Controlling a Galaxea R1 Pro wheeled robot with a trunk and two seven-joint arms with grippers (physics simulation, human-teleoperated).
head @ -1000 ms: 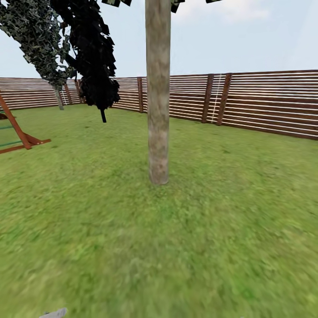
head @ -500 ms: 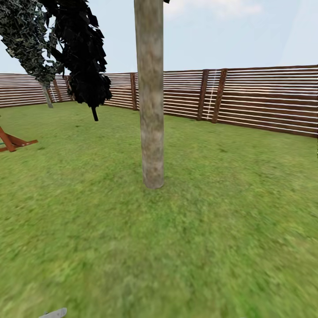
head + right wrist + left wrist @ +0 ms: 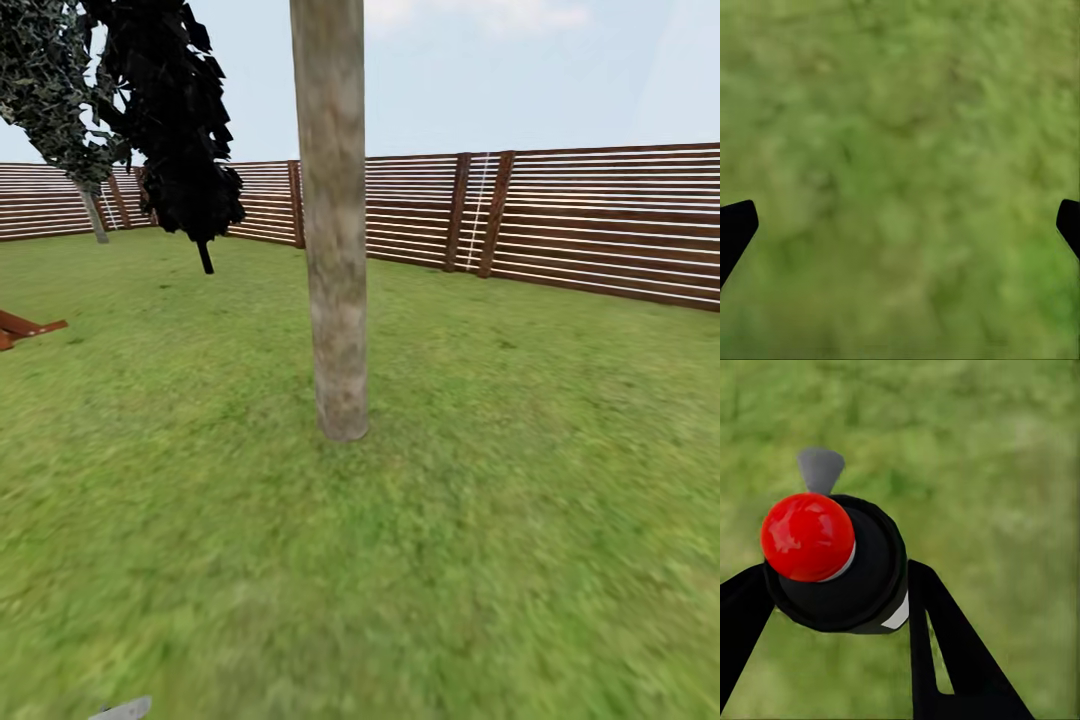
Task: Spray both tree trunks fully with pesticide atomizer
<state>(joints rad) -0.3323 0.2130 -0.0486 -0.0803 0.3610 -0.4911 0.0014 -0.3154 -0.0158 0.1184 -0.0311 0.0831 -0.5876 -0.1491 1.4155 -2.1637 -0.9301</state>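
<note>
Left jaws clamping pesticide atomizer (image 3: 840,566), grass floor (image 3: 500,520), slat fence (image 3: 600,220)

Left gripper (image 3: 832,607) clamped, right gripper (image 3: 900,225) seemingly spread.

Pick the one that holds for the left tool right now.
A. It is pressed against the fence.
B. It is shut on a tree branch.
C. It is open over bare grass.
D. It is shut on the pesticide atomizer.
D: in the left wrist view the left tool has its black fingers closed on either side of the dark, red-topped pesticide atomizer, with grass beyond.
</note>
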